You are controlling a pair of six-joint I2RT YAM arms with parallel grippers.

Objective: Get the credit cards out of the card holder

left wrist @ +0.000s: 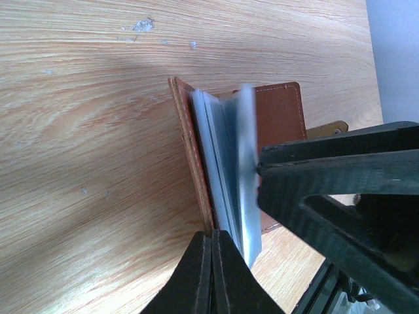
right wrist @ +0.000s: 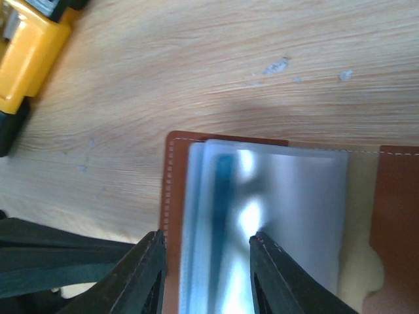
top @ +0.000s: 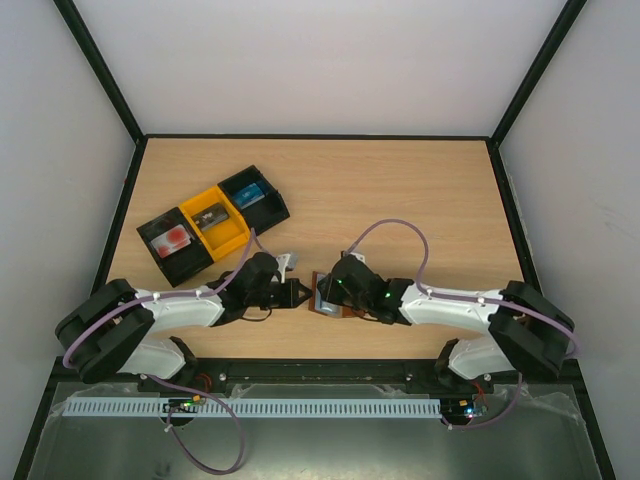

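1. No print on the cards or on the card holder [top: 330,300] was sharp enough to read.
2. Three open trays sat touching in a row at ten o'clock from the holder. The nearer black tray [top: 150,228] held a pale card with a red patch [top: 172,240]. The yellow tray [top: 232,243] held a dark card [top: 212,217]. The farther black tray [top: 275,205] held a blue card [top: 250,193].
3. The card holder stood open toward six o'clock on the worktop [top: 400,200], between both grippers, with its pale grey-blue pockets fanned.
4. A bluish streak showed through one pocket, too blurred to name.
5. The left gripper [left wrist: 213,268] had its fingers pressed together, clamped on a brown cover's edge.
6. The right gripper [right wrist: 206,261] had its fingers apart, with the tips against the pale pockets.
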